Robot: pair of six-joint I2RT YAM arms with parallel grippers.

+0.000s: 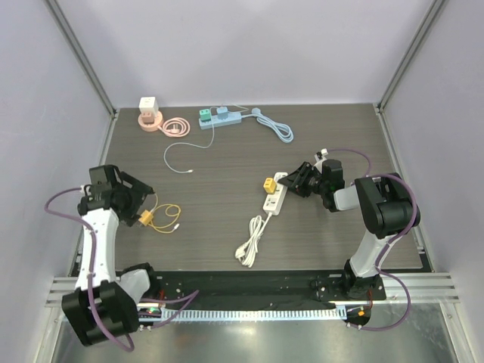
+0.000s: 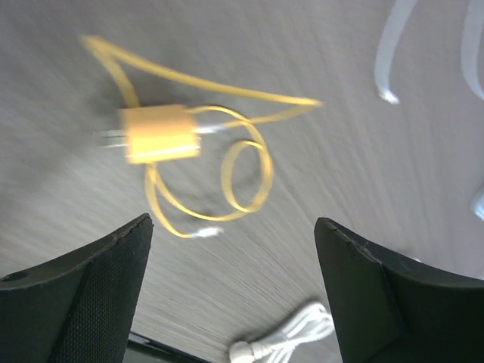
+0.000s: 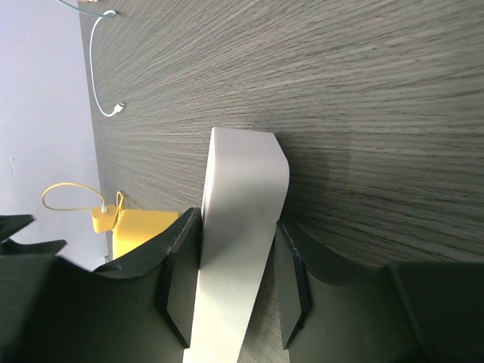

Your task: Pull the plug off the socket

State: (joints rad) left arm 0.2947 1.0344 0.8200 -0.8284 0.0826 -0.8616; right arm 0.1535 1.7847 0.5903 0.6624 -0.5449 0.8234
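Plug jutting left from socket strip, strip lying near-to-far

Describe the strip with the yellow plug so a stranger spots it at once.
On the table, look right of centre, where the right gripper clamps a white strip. It carries one yellow plug and trails a white cord; the back strip holds teal and blue plugs.

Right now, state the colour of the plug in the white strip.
Yellow plug in the power strip; clearest in top external view.
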